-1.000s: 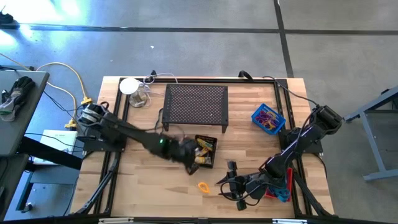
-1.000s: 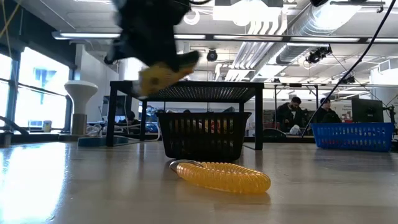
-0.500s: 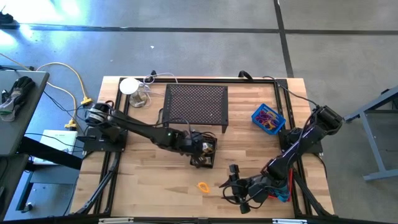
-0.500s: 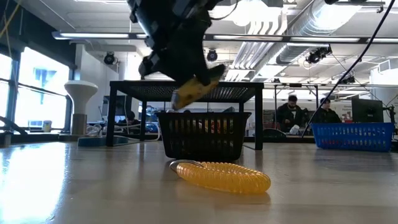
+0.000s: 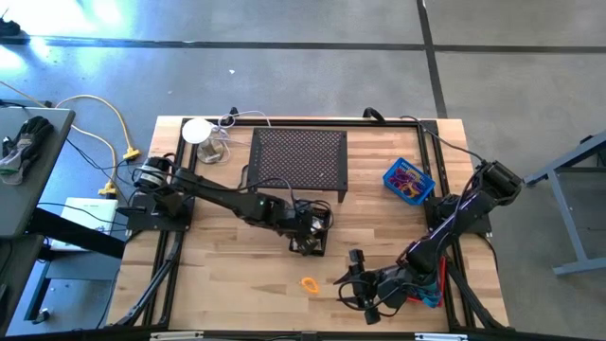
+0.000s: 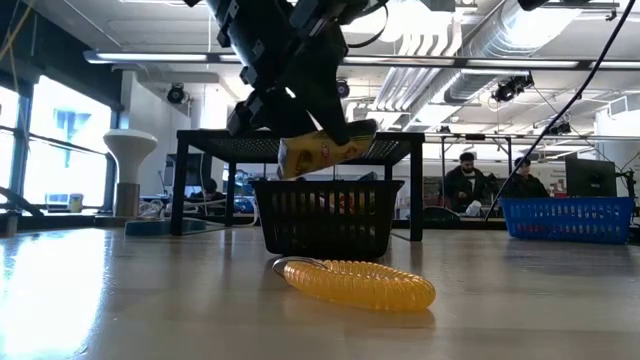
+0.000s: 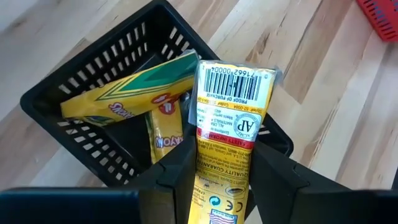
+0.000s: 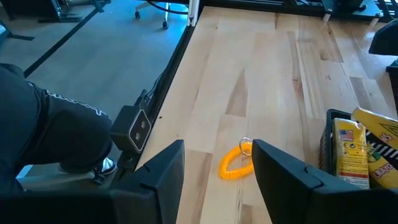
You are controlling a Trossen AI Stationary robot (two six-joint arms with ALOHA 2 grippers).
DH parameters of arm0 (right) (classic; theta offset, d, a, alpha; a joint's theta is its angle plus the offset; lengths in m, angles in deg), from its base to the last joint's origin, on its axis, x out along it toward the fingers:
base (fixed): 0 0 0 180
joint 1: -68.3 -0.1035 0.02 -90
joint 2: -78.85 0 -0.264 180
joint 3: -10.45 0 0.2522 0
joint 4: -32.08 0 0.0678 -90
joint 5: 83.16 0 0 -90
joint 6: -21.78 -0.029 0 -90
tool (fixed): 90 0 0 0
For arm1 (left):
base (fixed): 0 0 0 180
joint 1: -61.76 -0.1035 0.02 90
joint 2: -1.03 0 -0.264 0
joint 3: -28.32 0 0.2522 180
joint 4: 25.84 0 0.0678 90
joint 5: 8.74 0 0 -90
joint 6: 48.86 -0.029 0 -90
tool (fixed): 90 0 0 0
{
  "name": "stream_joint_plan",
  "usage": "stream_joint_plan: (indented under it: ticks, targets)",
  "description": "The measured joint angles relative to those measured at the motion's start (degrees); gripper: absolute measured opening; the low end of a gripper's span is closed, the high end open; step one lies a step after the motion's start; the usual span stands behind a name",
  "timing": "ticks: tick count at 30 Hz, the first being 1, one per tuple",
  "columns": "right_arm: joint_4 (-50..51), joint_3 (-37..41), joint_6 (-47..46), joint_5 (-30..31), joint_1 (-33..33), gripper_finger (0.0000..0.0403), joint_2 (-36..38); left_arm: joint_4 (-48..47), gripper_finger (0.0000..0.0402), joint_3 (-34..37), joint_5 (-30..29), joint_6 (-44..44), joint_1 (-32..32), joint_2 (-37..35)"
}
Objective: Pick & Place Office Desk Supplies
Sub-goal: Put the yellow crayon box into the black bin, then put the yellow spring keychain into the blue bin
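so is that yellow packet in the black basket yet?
Not yet. The yellow packet sits between the left pincer fingers, above the black basket.

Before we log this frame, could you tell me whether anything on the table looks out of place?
Only the orange coil ring stands out: it lies loose on the bare wood, outside every basket. The yellow packet is between the left gripper's fingers above the black basket, where other packets already lie.

The dark left arm reaches from the table's left edge toward its middle, its two-finger left gripper (image 7: 221,180) tilted downward with a yellow rectangular crayon packet (image 7: 230,124) standing between the fingers (image 7: 177,177). The dark right arm folds down along the table's right side, and the right gripper (image 8: 217,171) hangs low over the front of the wood, its jaws apart with nothing between them.
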Motion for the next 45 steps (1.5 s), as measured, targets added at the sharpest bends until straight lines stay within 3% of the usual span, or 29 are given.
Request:
stream_joint_plan:
  ticks: [17,25,36,45]
  targets:
    - [0.3,0.0,0.0,0.0,0.0,0.0176,0.0,-0.2,0.0129,0.0,1.2,-4.1,-0.6,-0.1]
    - [0.3,0.0,0.0,0.0,0.0,0.0176,0.0,-0.2,0.013,0.0,1.2,-10.3,-0.4,-0.1]
    - [1.0,0.0,0.0,0.0,0.0,0.0176,0.0,-0.2,0.0218,0.0,1.3,-12.8,-1.0,-0.2]
    - [1.1,0.0,0.0,0.0,0.0,0.0176,0.0,0.3,0.0225,-0.1,5.9,-21.1,0.5,-6.4]
